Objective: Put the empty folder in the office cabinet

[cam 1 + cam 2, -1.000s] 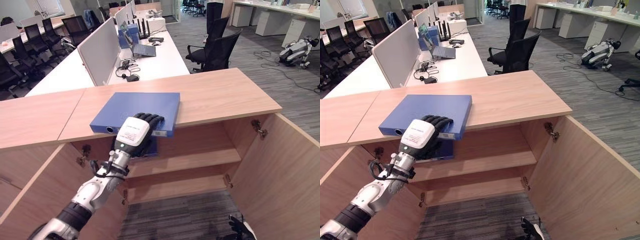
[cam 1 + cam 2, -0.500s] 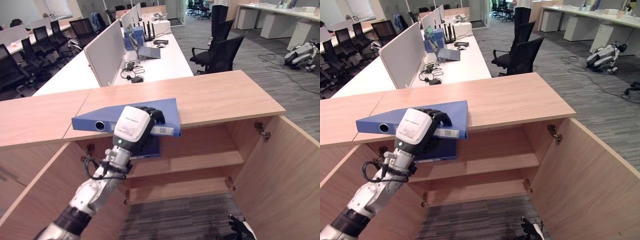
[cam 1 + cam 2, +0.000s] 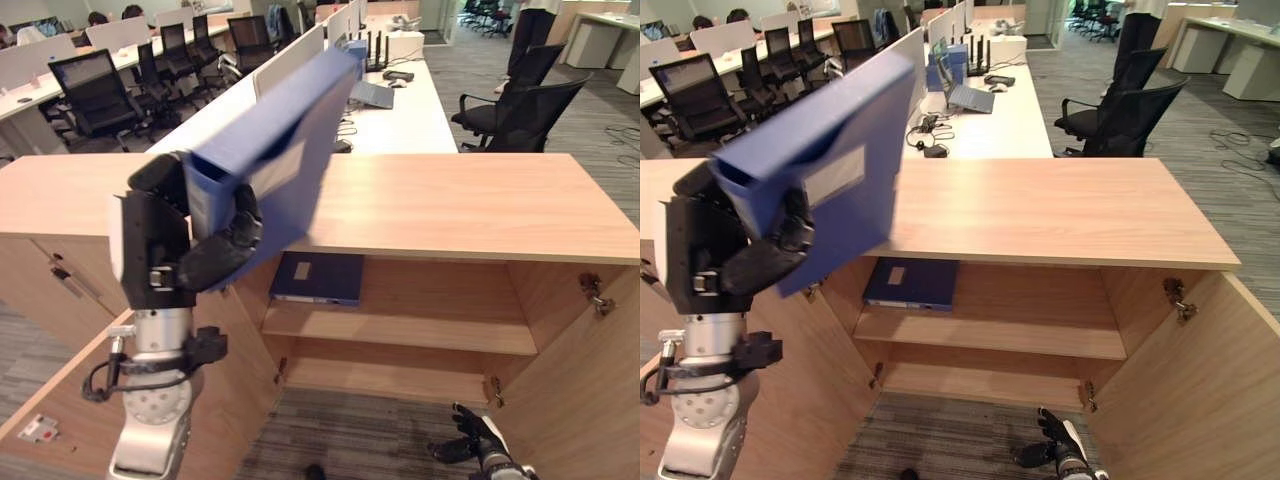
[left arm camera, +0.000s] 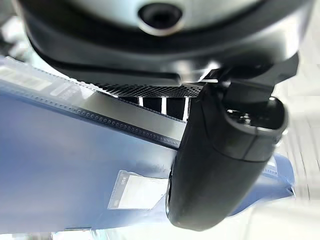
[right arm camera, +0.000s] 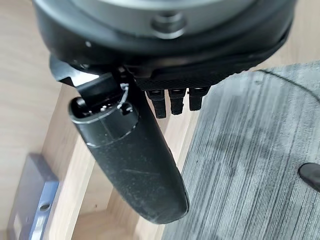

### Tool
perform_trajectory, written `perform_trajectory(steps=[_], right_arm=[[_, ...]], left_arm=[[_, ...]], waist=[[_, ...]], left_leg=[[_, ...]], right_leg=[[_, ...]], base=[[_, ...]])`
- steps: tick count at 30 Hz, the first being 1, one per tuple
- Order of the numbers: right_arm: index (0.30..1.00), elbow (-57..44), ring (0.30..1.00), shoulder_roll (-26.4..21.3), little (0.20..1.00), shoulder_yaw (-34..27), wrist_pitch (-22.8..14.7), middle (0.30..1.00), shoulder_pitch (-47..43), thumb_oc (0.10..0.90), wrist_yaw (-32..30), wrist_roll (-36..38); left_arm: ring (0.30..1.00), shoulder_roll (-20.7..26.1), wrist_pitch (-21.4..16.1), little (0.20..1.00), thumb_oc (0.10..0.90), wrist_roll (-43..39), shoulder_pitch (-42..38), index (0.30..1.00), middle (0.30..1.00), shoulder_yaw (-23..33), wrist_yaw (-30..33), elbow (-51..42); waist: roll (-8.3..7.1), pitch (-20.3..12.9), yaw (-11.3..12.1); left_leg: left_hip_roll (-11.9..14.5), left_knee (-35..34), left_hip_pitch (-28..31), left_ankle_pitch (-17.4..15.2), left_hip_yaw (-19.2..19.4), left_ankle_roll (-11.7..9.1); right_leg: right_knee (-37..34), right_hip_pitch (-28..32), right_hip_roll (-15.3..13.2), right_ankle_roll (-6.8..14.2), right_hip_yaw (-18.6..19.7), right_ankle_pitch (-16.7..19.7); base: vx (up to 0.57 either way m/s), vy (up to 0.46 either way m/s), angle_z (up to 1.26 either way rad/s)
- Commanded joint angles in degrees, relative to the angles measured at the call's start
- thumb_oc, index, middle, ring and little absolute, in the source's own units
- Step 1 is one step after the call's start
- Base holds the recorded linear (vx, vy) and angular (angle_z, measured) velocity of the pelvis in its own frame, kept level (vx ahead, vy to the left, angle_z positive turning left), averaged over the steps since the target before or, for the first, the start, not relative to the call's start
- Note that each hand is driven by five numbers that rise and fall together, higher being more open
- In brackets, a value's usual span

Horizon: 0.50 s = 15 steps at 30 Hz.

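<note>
Now the left hand (image 3: 185, 250) holds a blue folder (image 3: 275, 150) up in the air, above and in front of the cabinet (image 3: 480, 210) top. Its fingers and thumb are curled round the folder's spine end, so the rest of the folder slants up and away from the hand. Below, both cabinet doors stand open. A second blue folder (image 3: 318, 278) lies flat at the left end of the upper shelf (image 3: 430, 335), with bare shelf to its right and a lower shelf beneath. The right hand (image 3: 478, 450) hangs low near the floor by the right door, fingers loosely spread and holding nothing.

Judging by its look, the folder is a stiff board binder: rigid and, if empty, fairly light. Its smooth cover could slip. Held at one end only, it will tend to swing or twist. The thick spine, where the hand now clamps, seems the firmest place to grip.
</note>
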Motion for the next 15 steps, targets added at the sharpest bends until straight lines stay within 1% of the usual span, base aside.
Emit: perform_trajectory(steps=[1, 2, 3, 5, 6, 8, 14, 15], right_arm=[[0.9, -1.2, 0.9, -0.2, 0.9, 0.3, -2.4, 0.9, -6.7, 0.8, 1.3, 0.0], [0.9, -1.2, 0.9, -0.2, 0.9, 0.3, -2.4, 0.9, -6.7, 0.8, 1.3, 0.0], [0.9, -0.9, 0.9, -0.1, 0.9, 1.3, -2.2, 0.9, -7.0, 0.8, 2.0, -0.6], [0.9, -0.5, 0.9, -0.1, 0.9, 2.0, -2.2, 0.9, -7.4, 0.8, 2.2, -0.7], [0.9, 0.2, 0.9, 0.0, 0.9, 2.5, -2.1, 0.9, -7.7, 0.8, 2.3, -0.8], [0.9, 1.1, 0.9, 0.2, 0.9, 4.2, -2.1, 0.9, -7.8, 0.8, 2.9, -1.3], [0.9, 1.7, 0.9, 0.6, 0.9, 5.2, -2.2, 0.9, -8.1, 0.8, 3.1, -1.3], [0.9, 1.5, 0.9, 0.7, 0.9, 5.3, -2.3, 0.9, -8.0, 0.8, 3.2, -1.1]], left_arm=[[0.3, 3.1, 2.8, 0.3, 0.4, -10.3, -4.8, 0.3, 0.3, -4.7, -11.0, 0.2], [0.3, 3.1, 2.7, 0.3, 0.4, -10.4, -4.9, 0.3, 0.3, -4.7, -11.0, 0.2], [0.3, 3.8, 4.5, 0.3, 0.4, -15.5, -5.2, 0.3, 0.3, -6.7, -14.1, -1.2], [0.3, 4.6, 5.4, 0.3, 0.4, -18.6, -6.2, 0.3, 0.3, -8.9, -15.2, -1.4], [0.3, 6.2, 6.1, 0.3, 0.4, -20.0, -7.3, 0.3, 0.3, -11.1, -15.7, -1.3], [0.3, 8.2, 7.2, 0.3, 0.4, -22.5, -9.5, 0.3, 0.3, -13.3, -17.4, -2.6], [0.3, 9.2, 7.5, 0.3, 0.4, -22.4, -11.2, 0.3, 0.3, -15.2, -17.4, -1.7], [0.3, 9.3, 7.4, 0.3, 0.4, -21.2, -11.2, 0.3, 0.3, -15.3, -17.1, -0.7]], waist=[[-1.65, 3.4, -1.4], [-1.67, 3.4, -1.4], [-1.74, 3.4, -1.3], [-1.76, 3.5, -1.4], [-1.71, 3.5, -1.5], [-1.79, 3.5, -1.7], [-1.72, 3.4, -1.8], [-1.77, 3.3, -1.9]], left_leg=[[1.2, -0.1, 9.9, -11.0, -0.8, -4.2], [1.2, -0.1, 9.9, -11.0, -0.7, -4.2], [1.2, -0.1, 10.0, -11.0, -0.7, -4.1], [1.1, -0.1, 10.0, -11.0, -0.6, -4.0], [1.1, -0.1, 9.9, -10.9, -0.9, -4.0], [0.9, -0.1, 9.9, -11.0, -1.2, -3.9], [0.8, -0.1, 10.1, -11.2, -1.1, -3.8], [0.8, -0.1, 10.2, -11.2, -0.9, -3.7]], right_leg=[[-0.5, -2.1, -1.4, 2.2, 4.4, -3.0], [-0.5, -2.1, -1.4, 2.2, 4.4, -3.0], [-0.5, -2.0, -1.4, 2.3, 4.4, -2.9], [-0.5, -1.9, -1.5, 2.3, 4.4, -2.8], [-0.5, -1.9, -1.5, 2.3, 4.4, -2.8], [-0.5, -1.8, -1.6, 2.4, 4.4, -2.8], [-0.5, -1.8, -1.7, 2.5, 4.8, -2.7], [-0.5, -1.8, -1.8, 2.5, 5.0, -2.7]], base=[[0.0, 0.0, 0.0], [0.0, 0.0, 0.0], [0.0, 0.0, 0.0], [-0.03, 0.025, -0.04], [-0.03, 0.018, -0.04], [-0.02, 0.022, -0.04], [0.0, 0.004, -0.01], [0.0, 0.0, 0.0]])
